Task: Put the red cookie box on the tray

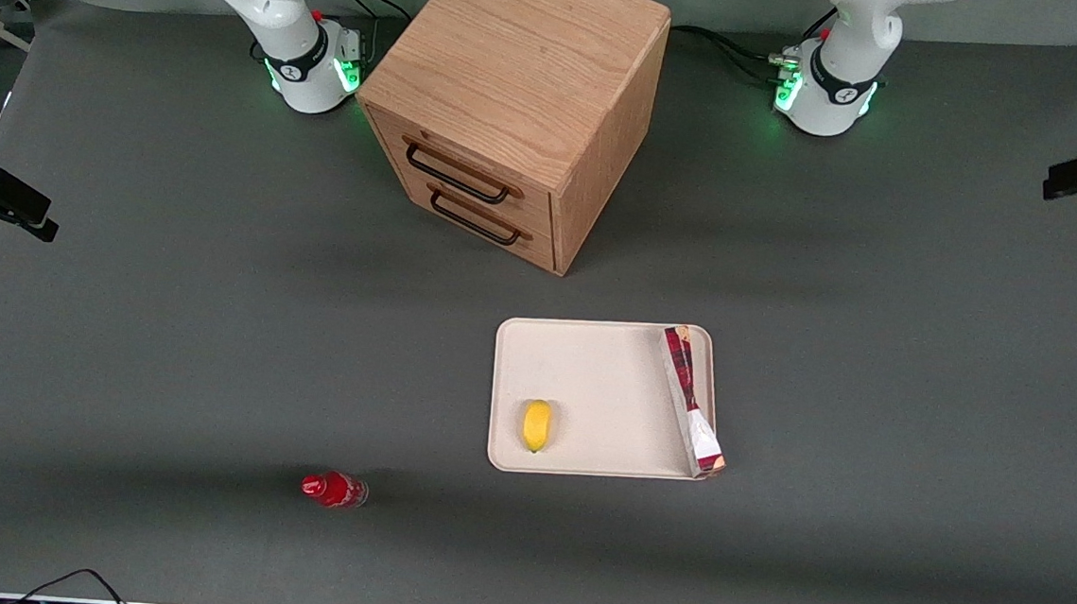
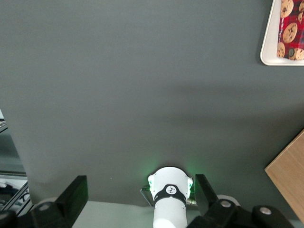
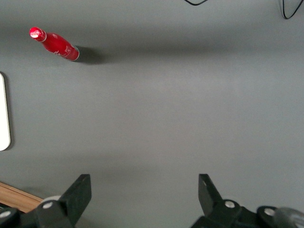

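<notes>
The red cookie box (image 1: pixel 688 398) lies on the cream-white tray (image 1: pixel 609 373), along the short edge toward the working arm's end. Its white end sticks slightly over the tray corner nearest the front camera. The left wrist view shows the end of the cookie box (image 2: pixel 290 28) with its cookie print, resting on a corner of the tray (image 2: pixel 269 50). My left gripper (image 2: pixel 140 197) is open and holds nothing. It hangs high over bare table near its own arm's base (image 2: pixel 170 194), well away from the tray. The front view shows this gripper at its right edge.
A yellow fruit (image 1: pixel 537 425) lies on the tray near its front edge. A small red bottle (image 1: pixel 333 489) lies on the table toward the parked arm's end. The wooden drawer cabinet (image 1: pixel 515 101) stands farther from the camera than the tray.
</notes>
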You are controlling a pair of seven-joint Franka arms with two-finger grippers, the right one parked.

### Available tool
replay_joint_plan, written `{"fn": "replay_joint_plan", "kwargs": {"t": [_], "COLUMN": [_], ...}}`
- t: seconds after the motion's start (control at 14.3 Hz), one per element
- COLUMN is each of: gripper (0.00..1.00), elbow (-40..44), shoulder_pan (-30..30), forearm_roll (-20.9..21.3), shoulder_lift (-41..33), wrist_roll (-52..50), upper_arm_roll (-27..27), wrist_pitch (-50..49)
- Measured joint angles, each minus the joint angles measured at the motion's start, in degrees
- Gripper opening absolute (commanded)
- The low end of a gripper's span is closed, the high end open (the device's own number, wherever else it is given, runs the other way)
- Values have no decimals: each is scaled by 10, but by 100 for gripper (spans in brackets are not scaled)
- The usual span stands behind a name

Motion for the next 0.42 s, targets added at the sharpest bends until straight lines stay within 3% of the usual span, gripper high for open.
{"fn": "replay_joint_plan", "kwargs": {"t": [0.14,0.42], "gripper": [100,100], "elbow": [-59,-65], "shoulder_pan": [-8,-34], "forearm_roll": [-4,-4], "shoulder_lift": [-45,-45], "wrist_roll": [1,1], "upper_arm_roll": [0,4], "wrist_pitch": [21,31]}}
